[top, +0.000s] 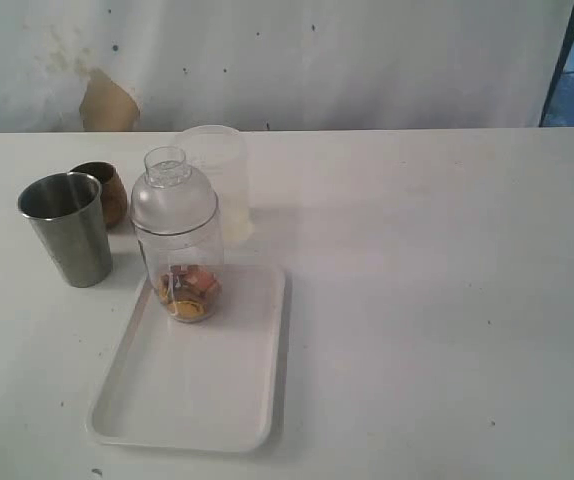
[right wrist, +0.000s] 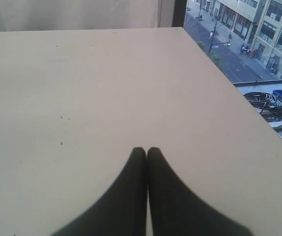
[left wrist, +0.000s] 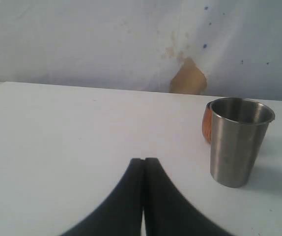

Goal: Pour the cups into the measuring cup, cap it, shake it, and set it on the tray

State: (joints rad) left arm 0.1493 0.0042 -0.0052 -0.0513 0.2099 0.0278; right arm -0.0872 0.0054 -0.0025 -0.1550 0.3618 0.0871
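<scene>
One white shallow rectangular plastic tray with rounded corners and a low rim [top: 217, 400] lies on one white table [top: 447, 300]. There are four cups. One clear plastic cylindrical measuring cup [top: 182, 265] stands on the tray, at its far left corner. One cloudy frosted plastic cup [top: 222, 170] stands just beyond the tray's far edge. One tall tapered brushed-steel tumbler [top: 67, 230] and one small rounded copper-brown cup [top: 107, 190] stand off the tray, to the left of its far end. One clear dome-shaped plastic cap with a narrow neck [top: 172, 200] sits on the measuring cup. Inside that cup lie several small orange and brown pieces [top: 189, 292], too jumbled to count.
</scene>
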